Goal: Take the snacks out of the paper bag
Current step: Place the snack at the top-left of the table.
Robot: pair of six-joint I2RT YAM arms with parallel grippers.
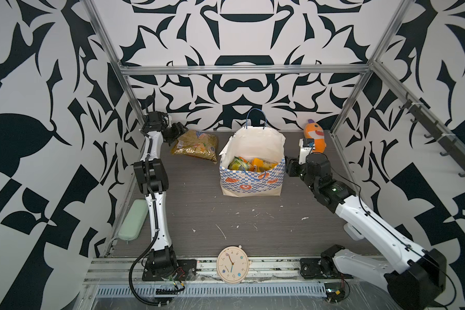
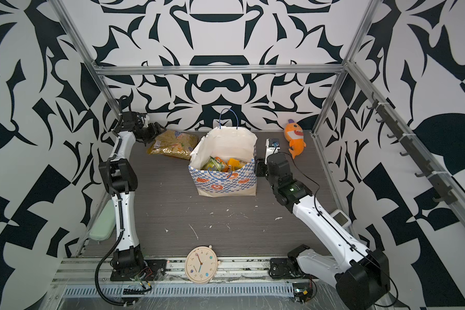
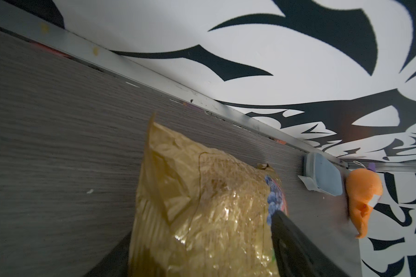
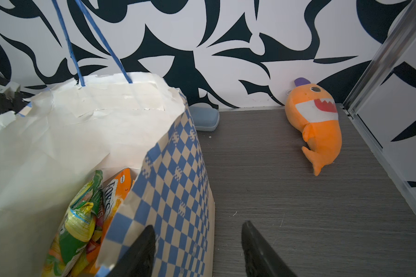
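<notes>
– At the bench's far left corner: left end effector (image 1: 179, 130), status?
– Jaws wide. The left wrist view shows one dark finger (image 3: 296, 239) clearly at one side of the large gold packet (image 3: 202, 203). A blurred dark shape at the other side may be the second finger. The packet's near end lies between them. Contact: cannot tell.
– Right end effector?
– The right end effector (image 4: 199, 225) has its jaws apart too and holds nothing. It sits low, just beside the right wall of the paper bag (image 1: 251, 183). In the right wrist view one finger overlaps the checked wall and the other is over bare bench.
– Bag?
– Upright mid-bench, mouth open. The far cord handle (image 1: 257, 118) stands up; the near one droops over the front wall.
– Snacks?
– Gold packet is out, just beside the bag's left wall; touching or not, cannot tell. In the bag: a green-yellow packet (image 1: 238, 163) with orange packets (image 1: 258, 163) beside it. The rest are too crumpled to count.
– Surroundings?
– Orange plush shark (image 1: 315, 137) in the far right corner. Grey-blue pouch (image 4: 204, 118) against the back wall by the bag. Round clock (image 1: 232, 264) at the near edge. Pale green case (image 1: 133, 220) along the left edge.
</notes>
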